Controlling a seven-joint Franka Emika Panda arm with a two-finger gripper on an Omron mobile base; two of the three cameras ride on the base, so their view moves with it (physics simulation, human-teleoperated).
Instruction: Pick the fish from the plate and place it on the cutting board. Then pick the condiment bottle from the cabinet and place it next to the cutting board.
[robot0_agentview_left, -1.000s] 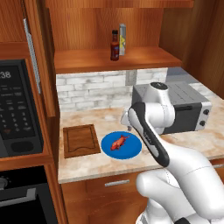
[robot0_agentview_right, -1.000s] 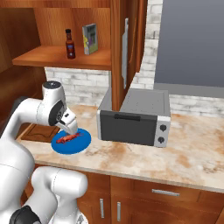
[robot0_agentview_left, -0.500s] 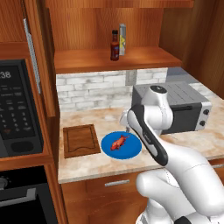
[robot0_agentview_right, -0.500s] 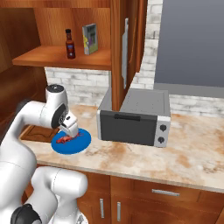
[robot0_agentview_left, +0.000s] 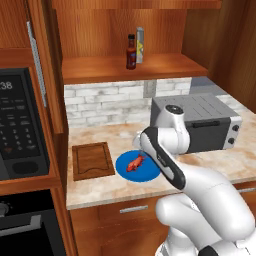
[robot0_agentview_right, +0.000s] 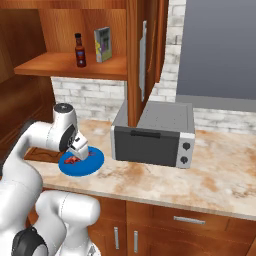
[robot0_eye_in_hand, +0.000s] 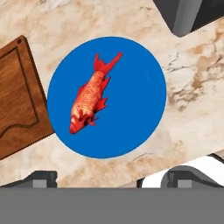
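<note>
Red-orange and slim, the small fish (robot0_eye_in_hand: 91, 97) lies on the round bright blue plate (robot0_eye_in_hand: 135, 105), just beside the dark brown wooden cutting board (robot0_eye_in_hand: 15, 100). We see our two-finger gripper (robot0_eye_in_hand: 109, 179) above the plate, fingers spread wide, holding nothing.

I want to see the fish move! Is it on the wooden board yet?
No, the fish lies on the blue plate, and the board beside it is bare.

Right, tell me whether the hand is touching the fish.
Apart. In the hand view both fingertips sit at the bottom edge, with bare blue plate and counter between them and the fish.
</note>
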